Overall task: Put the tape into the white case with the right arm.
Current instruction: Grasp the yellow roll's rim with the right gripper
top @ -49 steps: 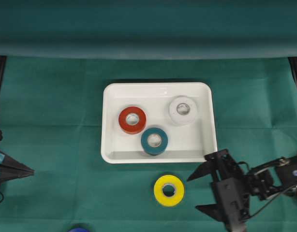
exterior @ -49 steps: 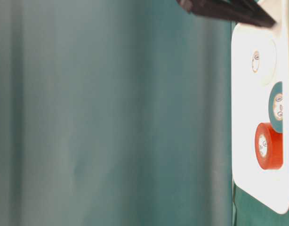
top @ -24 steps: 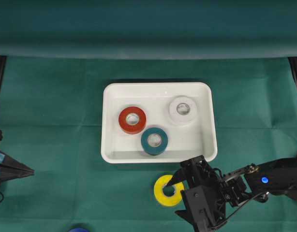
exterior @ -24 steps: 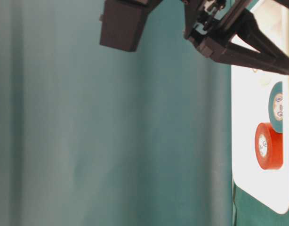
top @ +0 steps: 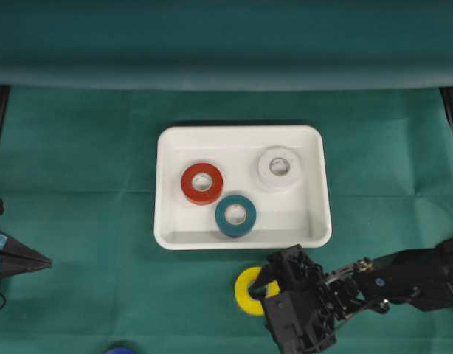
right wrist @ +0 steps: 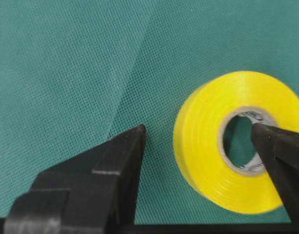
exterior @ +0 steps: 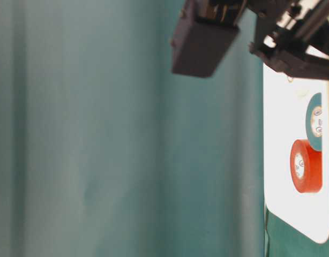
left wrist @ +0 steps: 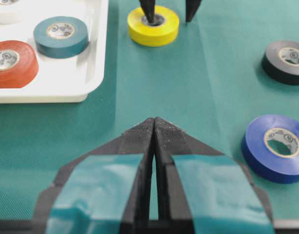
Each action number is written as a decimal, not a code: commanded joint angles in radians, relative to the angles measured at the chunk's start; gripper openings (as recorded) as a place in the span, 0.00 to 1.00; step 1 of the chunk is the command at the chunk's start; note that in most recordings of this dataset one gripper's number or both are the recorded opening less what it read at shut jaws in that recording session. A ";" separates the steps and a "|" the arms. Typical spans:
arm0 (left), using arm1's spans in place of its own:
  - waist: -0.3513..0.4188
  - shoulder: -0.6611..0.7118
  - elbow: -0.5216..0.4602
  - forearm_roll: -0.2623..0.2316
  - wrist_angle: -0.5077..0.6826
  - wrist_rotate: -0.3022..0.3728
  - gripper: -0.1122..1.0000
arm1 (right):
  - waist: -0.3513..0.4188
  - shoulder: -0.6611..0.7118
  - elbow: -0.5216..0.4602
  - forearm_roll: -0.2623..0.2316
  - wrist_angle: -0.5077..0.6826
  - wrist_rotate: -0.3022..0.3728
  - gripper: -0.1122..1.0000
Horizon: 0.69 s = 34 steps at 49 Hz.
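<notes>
Nearest us, we list the left gripper [left wrist: 154,127], its blue-patched fingers pressed together, idle above the green worktop [top: 79,221]. Beyond it: a blue tape roll [left wrist: 276,147] and a black roll [left wrist: 287,61]. Next, the yellow tape [top: 250,290], flat on the worktop just outside the white case [top: 167,144]; the right gripper [left wrist: 167,12] stands spread, one finger inside the roll's core, one outside. Farthest, the case holds red [top: 202,183], teal [top: 235,214] and white [top: 279,168] rolls.

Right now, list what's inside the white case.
Three tape rolls lie in the case: red, teal, white. The right tool hides none of its floor in the overhead view.
</notes>
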 commanded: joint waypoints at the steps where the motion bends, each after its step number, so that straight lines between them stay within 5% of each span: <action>1: 0.003 0.008 -0.011 0.000 -0.009 -0.002 0.10 | 0.003 -0.002 -0.028 -0.002 0.000 0.003 0.65; 20: 0.003 0.008 -0.011 0.000 -0.009 -0.002 0.10 | 0.003 0.005 -0.032 -0.002 0.002 0.011 0.63; 29: 0.003 0.008 -0.011 0.000 -0.009 -0.002 0.10 | 0.002 0.005 -0.032 -0.002 0.003 0.011 0.23; 34: 0.003 0.009 -0.011 0.000 -0.009 -0.002 0.10 | 0.000 0.005 -0.035 -0.002 0.003 0.011 0.14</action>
